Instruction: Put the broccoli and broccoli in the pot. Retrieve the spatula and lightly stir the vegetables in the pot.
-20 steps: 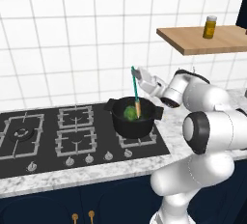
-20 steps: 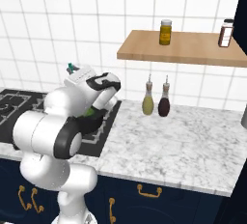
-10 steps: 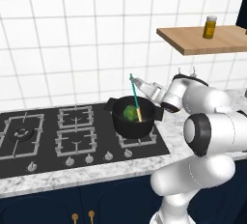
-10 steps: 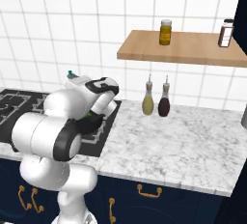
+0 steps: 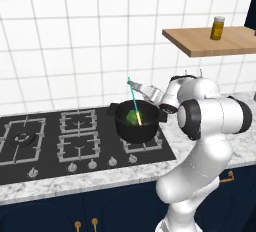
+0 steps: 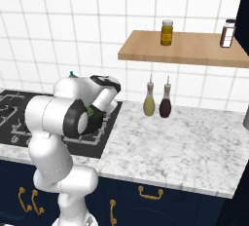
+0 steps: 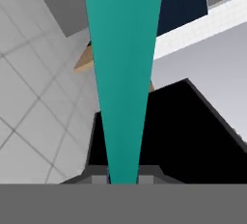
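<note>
Broccoli (image 5: 132, 117) already sits inside the pot (image 5: 136, 122), middle of the frame, and the claw (image 5: 141, 89) is clamped on the spatula (image 5: 133, 102), blade down among the greens, so looks like just stirring left

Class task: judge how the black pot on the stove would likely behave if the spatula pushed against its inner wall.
The pot looks wide, low and deep, so it probably would not tip. It sits on a stove grate, so it may resist sliding. The slim spatula likely delivers only light force.

Teal spatula (image 5: 133, 100), black pot (image 5: 135, 122), bright-green broccoli (image 5: 131, 117).
</note>
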{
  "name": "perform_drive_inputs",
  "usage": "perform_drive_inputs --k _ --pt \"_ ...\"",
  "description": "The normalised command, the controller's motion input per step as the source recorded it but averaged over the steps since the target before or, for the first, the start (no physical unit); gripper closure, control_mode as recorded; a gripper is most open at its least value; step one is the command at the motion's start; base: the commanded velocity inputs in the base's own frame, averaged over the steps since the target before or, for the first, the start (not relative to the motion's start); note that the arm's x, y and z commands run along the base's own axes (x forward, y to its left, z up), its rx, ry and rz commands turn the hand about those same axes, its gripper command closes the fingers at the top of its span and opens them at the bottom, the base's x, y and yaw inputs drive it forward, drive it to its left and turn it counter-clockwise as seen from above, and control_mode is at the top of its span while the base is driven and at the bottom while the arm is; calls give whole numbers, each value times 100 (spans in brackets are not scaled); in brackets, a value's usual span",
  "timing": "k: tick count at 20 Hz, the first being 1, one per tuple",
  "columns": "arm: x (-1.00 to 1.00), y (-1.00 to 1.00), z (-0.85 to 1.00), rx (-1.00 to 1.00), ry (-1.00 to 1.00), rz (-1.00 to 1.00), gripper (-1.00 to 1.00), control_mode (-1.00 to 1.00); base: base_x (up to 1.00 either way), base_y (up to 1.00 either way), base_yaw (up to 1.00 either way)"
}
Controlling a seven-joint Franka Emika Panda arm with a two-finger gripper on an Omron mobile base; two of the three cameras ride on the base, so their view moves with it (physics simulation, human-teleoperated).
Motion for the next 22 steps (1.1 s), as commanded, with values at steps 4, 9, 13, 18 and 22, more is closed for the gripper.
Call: perform_drive_inputs --k 4,9,13,18,22 --pt "3 1 -26 11 0 20 100 -100 0 0 0" --pt "-16 -37 -51 0 -7 12 100 -100 0 0 0" --pt "-21 -8 -3 -5 -20 7 100 -100 0 0 0" --pt "0 25 10 0 -14 7 100 -100 0 0 0" --pt "0 12 -40 1 -14 9 100 -100 0 0 0"
